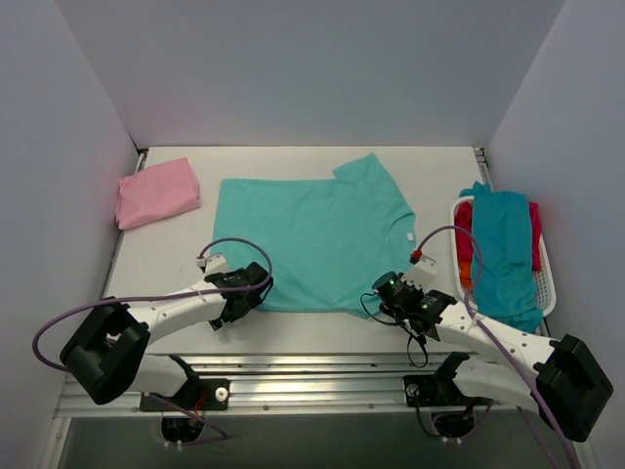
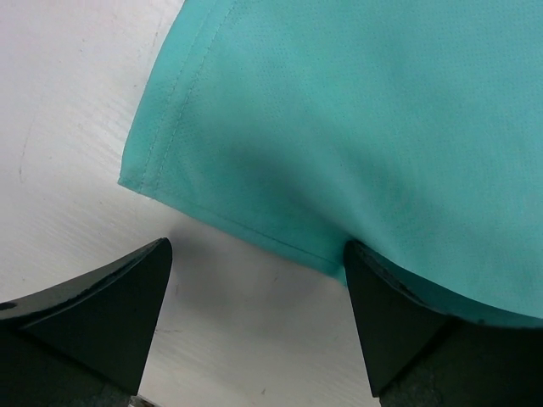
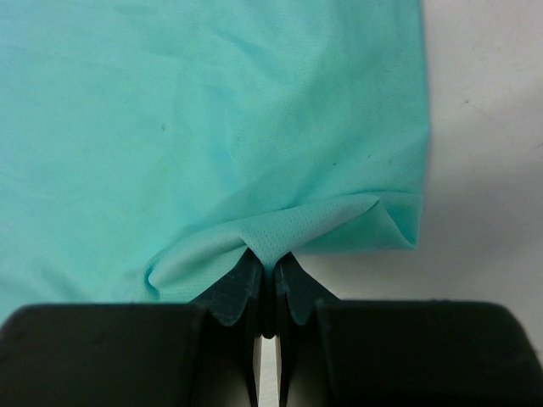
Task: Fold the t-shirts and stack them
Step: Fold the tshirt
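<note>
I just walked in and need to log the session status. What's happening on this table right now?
Two robot arms are working on a mint-teal t-shirt spread flat on the table. The right gripper is shut on a pinch of fabric at its near edge, while the left gripper stands open at the near-left corner, not gripping yet. A folded pink shirt lies at the far left, and more shirts wait in the white basket on the right.

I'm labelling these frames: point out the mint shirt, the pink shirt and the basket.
mint shirt [image 1: 312,244], top view, middle of its body.
pink shirt [image 1: 156,191], top view, centre of the folded cloth.
basket [image 1: 548,281], top view, its right rim.
</note>
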`<act>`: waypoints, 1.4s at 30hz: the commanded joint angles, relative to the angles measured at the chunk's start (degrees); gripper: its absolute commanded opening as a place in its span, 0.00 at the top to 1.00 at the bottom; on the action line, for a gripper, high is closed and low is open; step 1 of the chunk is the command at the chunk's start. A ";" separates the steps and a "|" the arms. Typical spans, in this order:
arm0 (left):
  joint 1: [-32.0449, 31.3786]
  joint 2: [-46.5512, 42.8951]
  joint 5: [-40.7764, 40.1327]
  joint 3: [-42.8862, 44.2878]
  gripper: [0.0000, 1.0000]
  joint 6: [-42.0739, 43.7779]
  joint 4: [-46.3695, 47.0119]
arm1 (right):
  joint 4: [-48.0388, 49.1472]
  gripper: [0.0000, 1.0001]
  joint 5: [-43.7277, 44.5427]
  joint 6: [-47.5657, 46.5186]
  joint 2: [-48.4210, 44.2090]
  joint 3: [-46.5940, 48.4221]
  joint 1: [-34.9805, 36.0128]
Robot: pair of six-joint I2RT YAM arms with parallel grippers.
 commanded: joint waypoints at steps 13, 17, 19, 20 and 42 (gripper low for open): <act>-1.09 2.40 -5.29 0.28 0.87 -2.86 1.65 | -2.12 1.00 1.99 0.43 -0.42 -0.31 -0.48; -1.18 1.70 -6.08 -0.34 0.97 -2.34 2.53 | -2.74 1.00 2.35 1.13 -0.77 -0.23 -0.48; -1.18 1.17 -6.00 -0.52 0.98 -1.46 3.66 | -3.27 1.00 2.35 1.57 -0.95 -0.23 -0.48; -1.18 1.00 -5.21 -0.43 0.98 0.03 4.11 | -3.44 1.00 2.35 1.75 -1.04 -0.23 -0.40; -2.85 -13.42 -2.48 9.85 0.98 14.10 -1.69 | -14.34 1.00 5.42 3.68 -6.76 11.01 3.99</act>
